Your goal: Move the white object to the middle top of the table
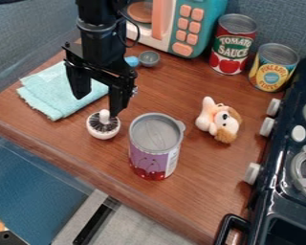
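The black gripper [99,104] hangs over the left part of the table, open, with its two fingers spread apart and nothing visible between them. Just below its tips a small round white object [103,125] stands on the wooden table [206,191], with a dark, ribbed top and a white knob pointing up. The right fingertip is close to the knob; whether they touch I cannot tell.
A purple can [154,147] stands right of the white object, a plush dog [218,119] farther right. Behind are a blue cloth [44,98], a small grey bowl [149,58], a toy microwave [181,28] and two cans [232,45]. A stove [289,158] borders the right.
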Tool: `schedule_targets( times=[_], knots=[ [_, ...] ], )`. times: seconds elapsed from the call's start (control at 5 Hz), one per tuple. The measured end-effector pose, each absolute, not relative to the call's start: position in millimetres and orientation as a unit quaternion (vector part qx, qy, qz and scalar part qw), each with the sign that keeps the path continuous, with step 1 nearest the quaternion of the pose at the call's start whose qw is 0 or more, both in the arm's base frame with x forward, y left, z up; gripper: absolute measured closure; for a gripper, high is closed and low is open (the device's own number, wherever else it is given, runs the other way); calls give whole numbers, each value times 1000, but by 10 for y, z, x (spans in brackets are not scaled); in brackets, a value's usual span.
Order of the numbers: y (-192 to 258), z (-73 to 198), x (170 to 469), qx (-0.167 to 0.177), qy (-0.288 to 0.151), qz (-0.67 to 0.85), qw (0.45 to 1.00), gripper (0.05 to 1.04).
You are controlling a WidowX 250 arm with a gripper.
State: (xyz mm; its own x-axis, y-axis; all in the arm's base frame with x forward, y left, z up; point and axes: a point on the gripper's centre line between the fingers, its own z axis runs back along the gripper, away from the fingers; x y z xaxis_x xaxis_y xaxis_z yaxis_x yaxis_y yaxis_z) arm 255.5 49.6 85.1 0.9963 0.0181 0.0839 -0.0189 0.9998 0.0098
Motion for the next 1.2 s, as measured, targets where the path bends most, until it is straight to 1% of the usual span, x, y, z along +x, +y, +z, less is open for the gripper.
schedule_targets(
  times=[0.2,0.6,0.8,1.0,1.2],
  knots=[
    [493,797,2538,3,-31,11,999,84],
    [506,772,2533,14,-35,5,999,84],
    [520,710,2545,16,-28,5,999,84],
    [523,588,2572,14,-20,-3,1000,84],
    [513,484,2605,6,-18,-10,1000,140]
  ],
)
